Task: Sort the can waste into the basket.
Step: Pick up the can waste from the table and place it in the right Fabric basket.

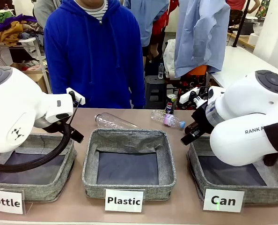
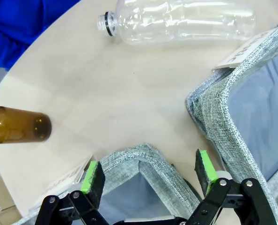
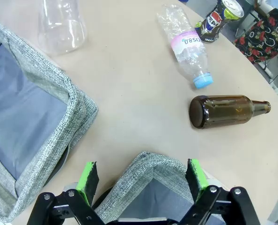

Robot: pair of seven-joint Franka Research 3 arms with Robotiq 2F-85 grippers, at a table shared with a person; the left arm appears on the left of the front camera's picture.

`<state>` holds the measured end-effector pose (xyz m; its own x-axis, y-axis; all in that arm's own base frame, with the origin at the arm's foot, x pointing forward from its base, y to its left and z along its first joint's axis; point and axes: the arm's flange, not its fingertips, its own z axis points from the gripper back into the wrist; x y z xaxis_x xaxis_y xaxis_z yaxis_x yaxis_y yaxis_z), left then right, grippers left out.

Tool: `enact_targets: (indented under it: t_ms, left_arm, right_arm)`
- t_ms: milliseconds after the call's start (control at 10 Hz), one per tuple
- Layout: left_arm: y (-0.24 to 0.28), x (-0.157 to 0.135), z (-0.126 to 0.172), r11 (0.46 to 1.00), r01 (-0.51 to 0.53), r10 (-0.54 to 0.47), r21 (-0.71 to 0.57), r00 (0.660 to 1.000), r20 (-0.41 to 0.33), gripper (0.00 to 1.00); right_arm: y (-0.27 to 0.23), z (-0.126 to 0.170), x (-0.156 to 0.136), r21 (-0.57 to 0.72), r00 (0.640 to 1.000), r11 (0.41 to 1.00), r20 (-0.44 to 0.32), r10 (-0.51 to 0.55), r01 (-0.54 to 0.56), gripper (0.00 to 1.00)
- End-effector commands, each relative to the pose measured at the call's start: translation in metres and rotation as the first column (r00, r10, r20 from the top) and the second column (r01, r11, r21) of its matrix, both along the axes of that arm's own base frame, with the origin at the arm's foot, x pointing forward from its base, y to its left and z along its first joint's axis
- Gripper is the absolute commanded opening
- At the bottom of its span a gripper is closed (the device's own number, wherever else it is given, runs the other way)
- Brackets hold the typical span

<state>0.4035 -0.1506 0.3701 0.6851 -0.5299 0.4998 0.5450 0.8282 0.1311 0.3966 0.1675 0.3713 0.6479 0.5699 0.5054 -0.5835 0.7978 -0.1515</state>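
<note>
Your right claw (image 3: 141,176) hangs wide open with nothing in it, low over the far left corner of the Can basket (image 1: 265,194), and the left claw (image 2: 149,173) is just as wide and empty over a corner of the Bottle basket (image 1: 59,185). The one can (image 3: 217,19) you can make out is black with a silver top, standing a little tilted at the far side of the bench (image 3: 129,84), just beside the base of the pink-label bottle (image 3: 188,47) and close to the person (image 1: 94,51). A second can cannot be told from these views. The main risk is the path. The brown bottle (image 3: 225,111) lies on its side between the claw and the can, and the pink-label bottle lies just past it, so a straight, low reach would likely sweep one of them. Either could roll into the can and knock it toward the bench's far edge. Go in high, then drop. The brown bottle is also the nearest thing, so a hasty close could take the wrong item. The can looks dented and leaning (hard to be sure at this size). Pads closing off-centre could squirt it sideways or tip it. On the way back, the Plastic basket (image 1: 90,171) sits next to the target. An early release or a loose grip could land the can there or on the rim. Keep clear of the person's side throughout.
</note>
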Motion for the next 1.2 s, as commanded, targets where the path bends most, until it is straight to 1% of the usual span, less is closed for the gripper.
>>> enact_targets:
  t_ms: [0, 1100]
  left_arm:
    - [0.0000, 0.0000, 0.0001, 1.000, 0.000, 0.000, 0.000, 1.000, 0.000, 1.00]
    - [0.0000, 0.0000, 0.0000, 1.000, 0.000, 0.000, 0.000, 1.000, 0.000, 1.00]
  right_arm:
    - [-0.0001, 0.0000, 0.0000, 0.001, 1.000, 1.000, 0.000, -0.001, 0.001, 1.00]
    - [0.0000, 0.0000, 0.0000, 0.000, 1.000, 1.000, 0.000, 0.000, 0.000, 1.00]
